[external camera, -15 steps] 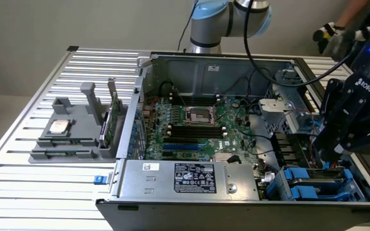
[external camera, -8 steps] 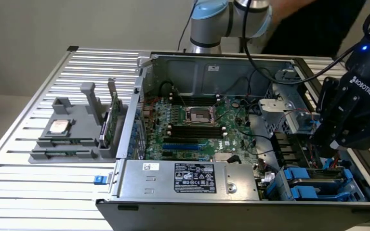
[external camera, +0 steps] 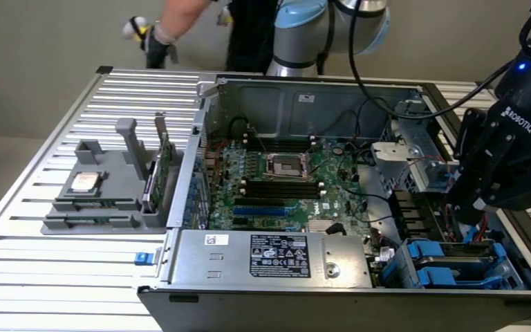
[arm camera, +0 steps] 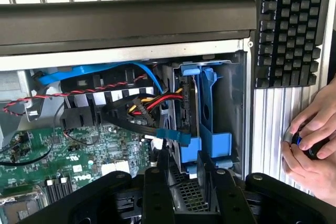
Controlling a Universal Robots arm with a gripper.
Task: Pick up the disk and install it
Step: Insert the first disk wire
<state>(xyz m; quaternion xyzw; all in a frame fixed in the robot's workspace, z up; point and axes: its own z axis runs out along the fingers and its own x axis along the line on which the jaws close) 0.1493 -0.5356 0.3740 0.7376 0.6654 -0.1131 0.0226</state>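
The disk (arm camera: 190, 103) stands on edge in its blue carrier (arm camera: 207, 108), inside the drive bay at the corner of the open computer case. In the exterior view the disk (external camera: 455, 254) lies in the bay at the case's near corner, on the exterior view's right. My gripper (external camera: 471, 220) hangs just above that bay. In the wrist view my gripper (arm camera: 186, 163) has its two black fingers (arm camera: 160, 182) apart, one on each side of the carrier's near end. Mesh shows through the gap between them, and nothing looks clamped.
Red, yellow and black cables (arm camera: 149, 103) and a blue cable (arm camera: 105, 72) run beside the bay. A grey fixture (external camera: 99, 204) holds a CPU chip (external camera: 84, 182) and a green card (external camera: 160, 176). A keyboard (arm camera: 291, 24) and a person's hands (arm camera: 312, 140) are beside the case.
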